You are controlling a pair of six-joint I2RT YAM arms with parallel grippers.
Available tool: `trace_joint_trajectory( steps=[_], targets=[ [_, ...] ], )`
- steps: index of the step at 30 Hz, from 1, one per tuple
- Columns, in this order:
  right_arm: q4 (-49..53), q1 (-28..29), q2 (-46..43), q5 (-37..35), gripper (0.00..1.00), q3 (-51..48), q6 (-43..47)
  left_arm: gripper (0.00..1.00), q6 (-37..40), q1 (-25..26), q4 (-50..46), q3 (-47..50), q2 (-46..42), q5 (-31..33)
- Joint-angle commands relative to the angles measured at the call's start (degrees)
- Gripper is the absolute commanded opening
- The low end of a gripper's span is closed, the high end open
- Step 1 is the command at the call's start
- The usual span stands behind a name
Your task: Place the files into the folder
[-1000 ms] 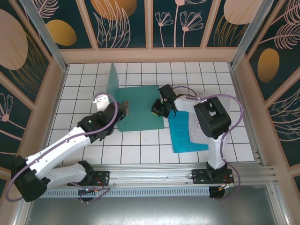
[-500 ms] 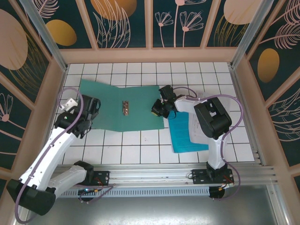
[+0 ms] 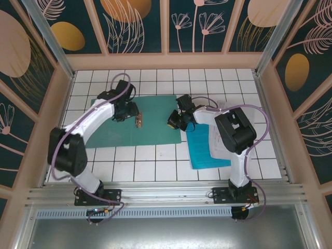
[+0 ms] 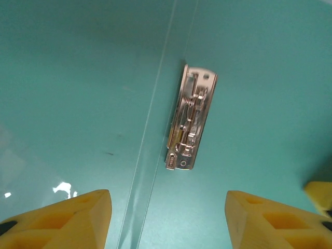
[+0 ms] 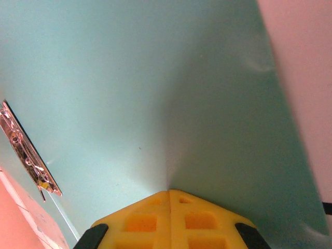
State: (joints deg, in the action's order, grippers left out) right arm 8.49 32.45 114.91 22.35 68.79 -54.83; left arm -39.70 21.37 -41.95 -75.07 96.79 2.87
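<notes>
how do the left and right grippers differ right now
The left gripper is open, jaws spread wide; the right gripper is shut, jaws meeting. The left gripper hangs above the metal clip at the spine of the folder; the right gripper appears to press its tips onto the folder's right cover, near the edge. Both have yellow fingers and point at the folder.

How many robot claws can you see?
2. The left claw hovers open above the folder, close to its metal clip. The right claw is shut, with its tips against the folder's right cover.
</notes>
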Motion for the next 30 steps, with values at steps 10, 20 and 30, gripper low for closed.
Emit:
trace_joint_trajectory(
  steps=[10, 20, 30],
  targets=[
    [6.95, 0.23, 1.1, -0.68, 0.02, -3.92, -1.03, 0.57, 10.42, -0.01, 8.64, -0.64, 14.2, -4.53],
    [6.26, 0.34, 1.2, 0.12, 0.02, -4.97, -1.34, 0.52, 12.57, 0.03, 10.5, -1.89, 19.03, -2.24],
    [5.88, 0.34, -0.55, 1.44, 0.03, -8.26, -0.23, 0.33, 10.86, 2.39, 13.68, 6.25, 14.37, -5.33]
  ],
)
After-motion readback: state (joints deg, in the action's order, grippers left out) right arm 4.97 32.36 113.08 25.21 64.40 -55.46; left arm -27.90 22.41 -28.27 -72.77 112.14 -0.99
